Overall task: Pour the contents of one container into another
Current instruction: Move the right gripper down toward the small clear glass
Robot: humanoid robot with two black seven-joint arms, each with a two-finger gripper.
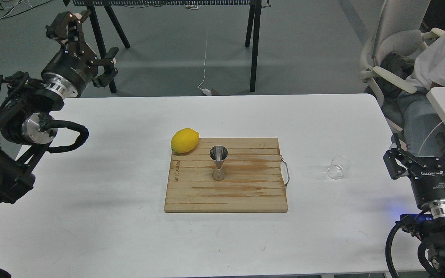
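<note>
Glass cup [338,167], small and clear, is standing upright on the white table [91,193], just beside the right edge of a wooden cutting board [226,193] and apart from it. The right gripper [426,154] is hovering near the cup, to its right and at about the same height in the view, with both fingers spread wide apart and nothing between them; the cup is lying outside the fingers, not touching either one. On the board, near its middle, a shiny steel jigger [219,163] is standing upright on its narrow-waisted body, open end facing up. A yellow lemon [184,140] is resting at the board's far left corner, partly on the wood. A metal handle [286,172] is sticking out of the board's right side, toward the cup. The left gripper [87,42] is hanging well apart from everything, raised past the far left corner of the table, its fingers apart and holding nothing.
</note>
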